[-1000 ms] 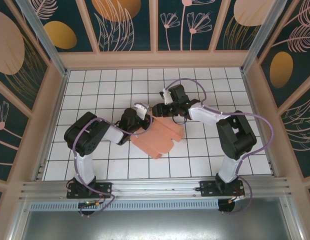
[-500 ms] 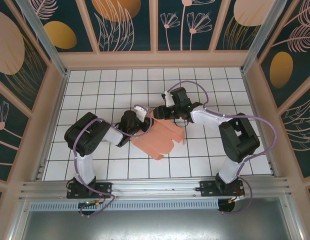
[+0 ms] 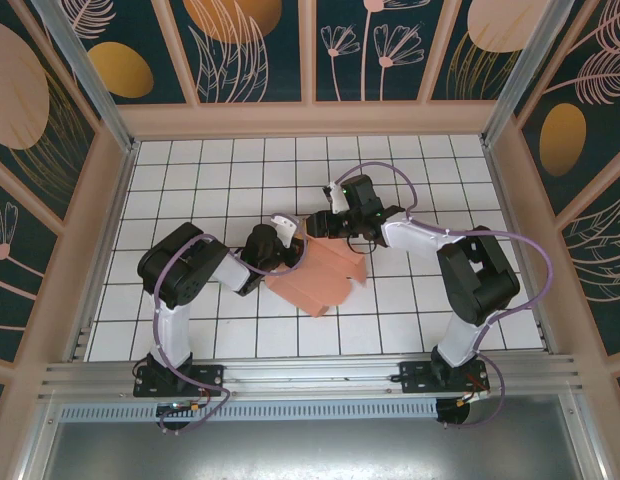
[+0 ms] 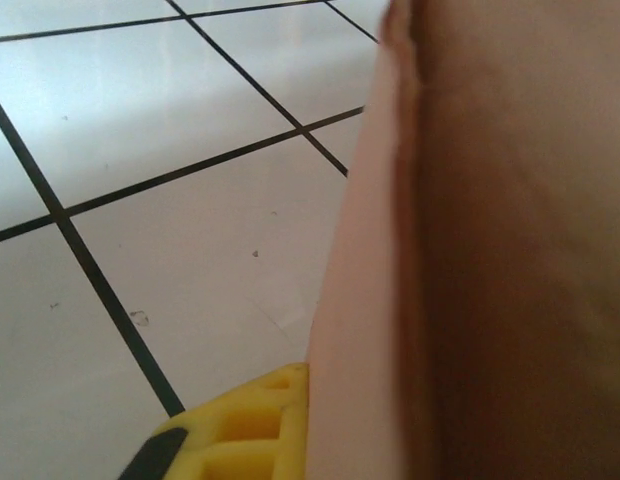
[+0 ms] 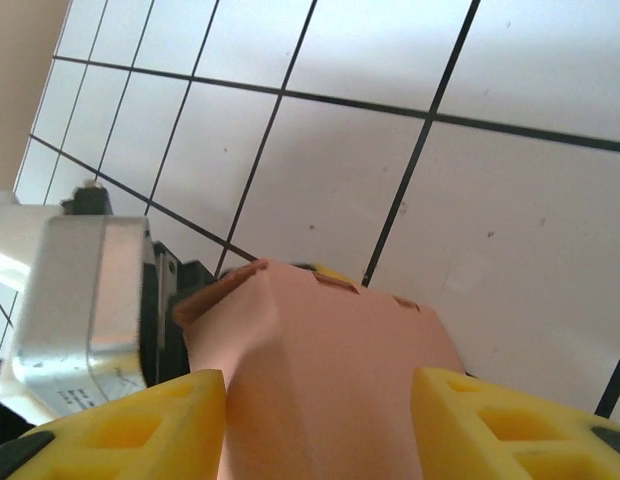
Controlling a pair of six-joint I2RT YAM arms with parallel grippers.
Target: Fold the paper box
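Tiled table [image 3: 190, 170]; paper box [image 3: 315, 278]; left gripper [image 3: 290, 238], right gripper [image 3: 318, 226]: jaws clamping box

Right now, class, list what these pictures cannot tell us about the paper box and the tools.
1. Top view: the far edge of the paper box, covered by the left tool and right tool.
2. Left wrist view: the tool's second finger, behind the close, blurred box.
3. Right wrist view: whether the fingers actually press the box; the bottom edge cuts them off.
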